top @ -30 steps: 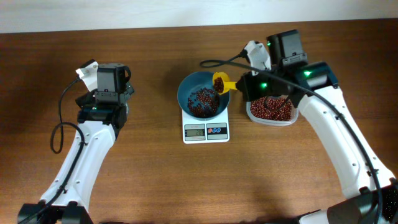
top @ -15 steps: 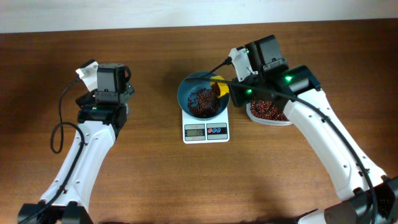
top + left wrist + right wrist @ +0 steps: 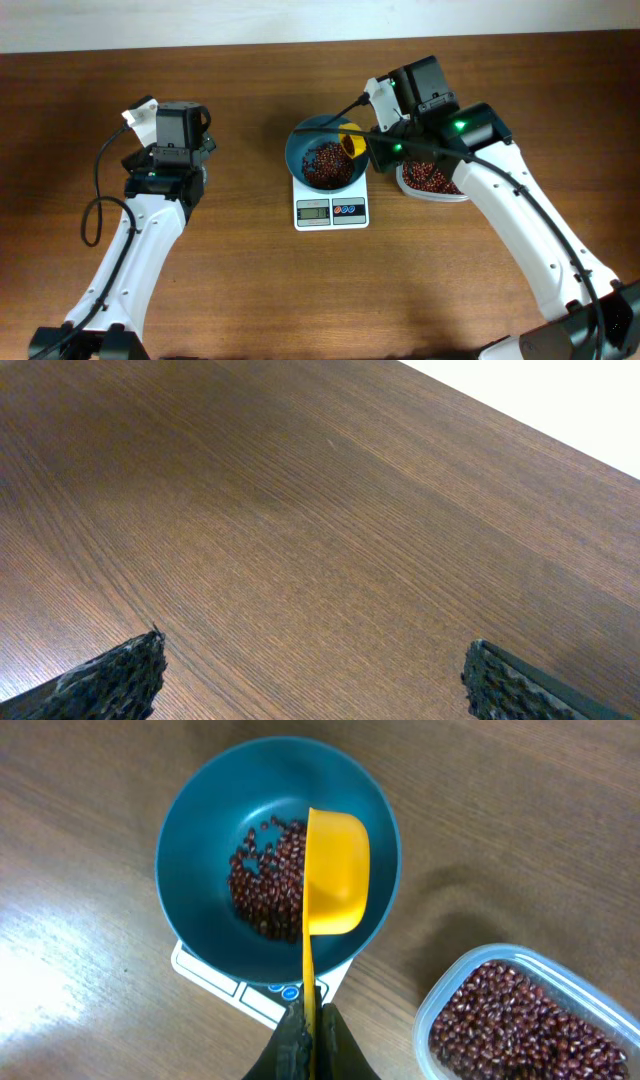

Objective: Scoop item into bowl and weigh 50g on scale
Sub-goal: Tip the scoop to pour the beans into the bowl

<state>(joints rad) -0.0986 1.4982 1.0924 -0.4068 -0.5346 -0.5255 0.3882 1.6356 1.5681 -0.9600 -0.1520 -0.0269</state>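
Note:
The teal bowl [image 3: 302,140] stands on the white scale [image 3: 332,211] with a pile of red-brown beans [image 3: 323,166] in its bottom. My right gripper [image 3: 312,1030] is shut on the thin handle of a yellow scoop [image 3: 335,870]. The scoop is rolled onto its side above the right half of the bowl [image 3: 190,830], over the beans [image 3: 262,892], and some still show inside it. The whole front panel of the scale [image 3: 232,988] shows under the bowl there. My left gripper [image 3: 315,660] is open over bare wood far to the left.
A clear plastic container [image 3: 432,178] full of the same beans sits just right of the scale, partly under my right arm, and also at the lower right [image 3: 520,1020]. The table's far edge meets a white wall at the top.
My right arm swung left and rolled the scoop over above the bowl. Some of the beans it carried are now in the bowl. The left arm has not moved.

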